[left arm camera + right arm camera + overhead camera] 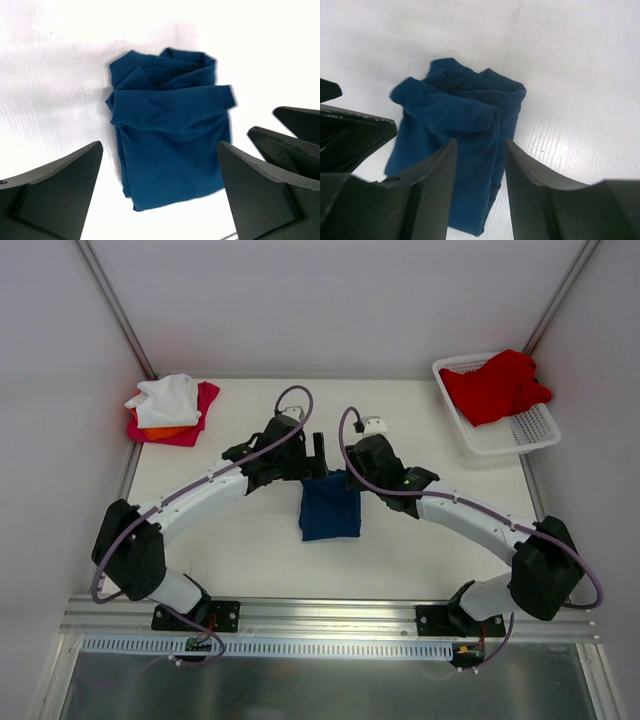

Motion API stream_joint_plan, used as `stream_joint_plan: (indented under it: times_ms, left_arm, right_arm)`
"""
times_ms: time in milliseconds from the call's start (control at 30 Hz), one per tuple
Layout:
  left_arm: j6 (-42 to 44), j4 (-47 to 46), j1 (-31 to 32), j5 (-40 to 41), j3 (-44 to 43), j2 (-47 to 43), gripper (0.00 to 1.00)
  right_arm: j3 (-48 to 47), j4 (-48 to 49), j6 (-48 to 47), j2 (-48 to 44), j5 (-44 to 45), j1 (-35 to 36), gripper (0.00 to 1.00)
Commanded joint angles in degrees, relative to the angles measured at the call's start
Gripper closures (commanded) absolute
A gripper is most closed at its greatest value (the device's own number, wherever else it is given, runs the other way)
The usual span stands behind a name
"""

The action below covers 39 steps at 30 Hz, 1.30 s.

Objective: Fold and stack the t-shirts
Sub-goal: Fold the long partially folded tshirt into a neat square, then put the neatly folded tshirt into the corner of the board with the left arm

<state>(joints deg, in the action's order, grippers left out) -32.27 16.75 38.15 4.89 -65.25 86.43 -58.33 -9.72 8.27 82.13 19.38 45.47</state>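
Looking down from the top camera, I see the navy t-shirt (pixel 330 508) folded into a small rectangle at the middle of the white table (pixel 250 540), between the two arms. The left gripper (pixel 318 452) and the right gripper (pixel 345 476) both hang over its upper edge, close together. At the upper left of the frame a white t-shirt (pixel 168 395) sits on an orange t-shirt (pixel 160 430), which lies on a magenta t-shirt (pixel 205 405). At the upper right a red t-shirt (pixel 497 385) is heaped in the white basket (pixel 520 435).

From the left wrist, the jaws stand wide apart, with a finger (pixel 55 195) in each lower corner. The navy cloth lies flat on the table between and beyond them, its rumpled end toward the top. The right gripper's black fingers poke in at the right edge.

From the right wrist, the jaws are parted only a little, and the fingers (pixel 432 190) sit over the lower part of the navy cloth. I cannot tell whether they touch it.
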Motion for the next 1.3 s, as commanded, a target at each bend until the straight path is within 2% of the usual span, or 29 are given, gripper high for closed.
stream_joint_plan:
  times_ms: [0, 200, 333, 467, 567, 833, 1033, 1267]
  left_arm:
    - [-0.42, 1.26, 0.26, -1.10, 1.00, -6.00, 0.01]
    - [-3.84, 2.06, 1.57, -3.21, 5.57, -6.10, 0.01]
    - [-6.57, 0.92, 1.49, -3.65, 11.88, -5.57, 0.01]
    - [-8.06, -6.70, 0.44, -7.42, 17.61, -6.01, 0.01]
    - [-8.07, -8.93, -2.02, -9.28, 20.95, -6.71, 0.01]
    - [-8.59, -24.91, -12.83, -22.63, 32.29, -8.92, 0.01]
    - [-10.70, -38.61, -14.60, -29.83, 35.28, -2.16, 0.01]
    - [-13.25, -48.38, -14.60, -33.71, 36.86, 4.62, 0.01]
  right_arm:
    - [-3.02, -1.53, -0.63, -4.69, 1.37, 1.98, 0.55]
    - [-2.23, -2.85, 1.48, -4.35, 1.46, 4.80, 0.55]
    - [-0.39, -3.03, 2.98, -3.99, 0.93, 5.06, 0.55]
    - [1.81, -3.12, 4.03, -5.39, 0.67, 4.89, 0.54]
    - [3.56, -3.12, 4.21, -7.58, -0.56, 3.92, 0.54]
    - [7.17, -3.55, 3.33, -16.12, -1.01, 1.99, 0.55]
    - [6.56, -4.96, 2.54, -17.88, -0.92, 1.99, 0.55]
    - [6.03, -6.01, 2.10, -18.23, -0.04, 1.99, 0.55]
